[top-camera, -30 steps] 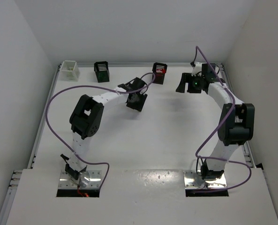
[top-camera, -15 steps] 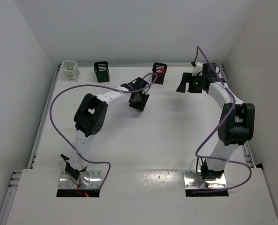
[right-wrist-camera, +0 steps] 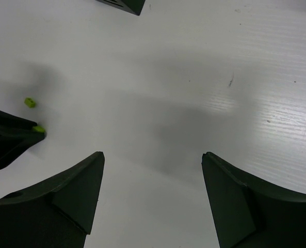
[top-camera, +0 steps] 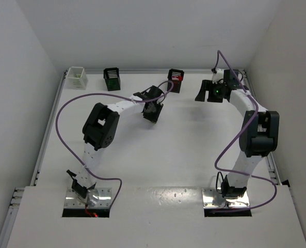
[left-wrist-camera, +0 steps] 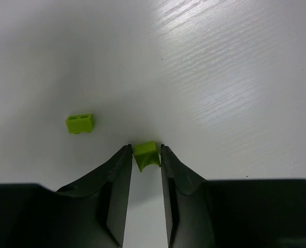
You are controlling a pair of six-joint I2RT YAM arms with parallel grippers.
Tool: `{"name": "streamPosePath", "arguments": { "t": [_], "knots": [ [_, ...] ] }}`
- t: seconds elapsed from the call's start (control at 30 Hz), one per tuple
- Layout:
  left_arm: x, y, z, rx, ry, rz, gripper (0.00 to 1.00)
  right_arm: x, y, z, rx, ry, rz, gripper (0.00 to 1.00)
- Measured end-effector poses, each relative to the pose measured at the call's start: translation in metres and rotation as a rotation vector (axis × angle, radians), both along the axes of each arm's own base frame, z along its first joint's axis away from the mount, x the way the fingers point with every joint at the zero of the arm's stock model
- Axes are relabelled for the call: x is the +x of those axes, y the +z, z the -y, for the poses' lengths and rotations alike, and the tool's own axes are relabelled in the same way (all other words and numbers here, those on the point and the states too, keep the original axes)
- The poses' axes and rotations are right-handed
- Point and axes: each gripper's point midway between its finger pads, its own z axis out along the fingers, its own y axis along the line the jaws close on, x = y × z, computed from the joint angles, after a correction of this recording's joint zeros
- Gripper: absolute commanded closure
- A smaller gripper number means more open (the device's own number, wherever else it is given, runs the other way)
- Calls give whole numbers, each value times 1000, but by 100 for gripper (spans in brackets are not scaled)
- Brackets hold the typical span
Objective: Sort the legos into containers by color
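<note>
Left wrist view: my left tool (left-wrist-camera: 145, 150) is closing on a yellow-green lego (left-wrist-camera: 146, 156) for sorting; right tool (right-wrist-camera: 153, 155) gapes empty.

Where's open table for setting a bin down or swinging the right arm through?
Bare: the middle of the table, bordered by the left claw, the right arm and the near plate; under the open right claw. Crowded: the back edge with the bins, and around the left claw, where a loose lego lies beside the lego the claw is closing on.

left gripper (top-camera: 151, 114) shifted slightly right, right gripper (top-camera: 202, 95) edged slightly right and away
</note>
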Motion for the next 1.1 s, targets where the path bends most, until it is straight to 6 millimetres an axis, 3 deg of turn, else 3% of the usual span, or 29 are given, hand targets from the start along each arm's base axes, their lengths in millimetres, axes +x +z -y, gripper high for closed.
{"name": "streamPosePath", "arguments": {
  "t": [0.17,0.3,0.4,0.47,0.57,0.63,0.73,0.83,0.9,0.97,1.03,1.1],
  "knots": [
    [-1,0,2,-8,-11,-3,85,5,2,0,3,2,7,23],
    [0,1,0,-34,-14,-15,88,8,1,0,0,6,10,23],
    [-1,9,-18,-57,4,-36,88,8,0,-2,-3,17,11,23],
    [10,25,-36,-83,35,-20,88,8,1,-4,-2,23,13,23],
    [50,73,-86,-126,129,84,87,13,1,-9,4,37,16,23],
    [91,116,-127,-136,213,198,87,18,-1,-12,9,47,16,23],
    [147,192,-202,-143,368,419,87,24,-4,-20,15,67,16,23],
    [176,250,-275,-136,507,605,86,25,-9,-31,16,89,10,23],
    [182,267,-324,-111,600,666,86,26,-12,-41,16,109,6,23],
    [189,275,-358,-92,661,700,86,28,-12,-51,14,128,9,23],
    [203,278,-382,-80,701,741,86,30,-12,-59,10,146,17,23],
    [214,267,-394,-71,726,755,86,33,-8,-65,-2,158,31,23]
  ]
}}
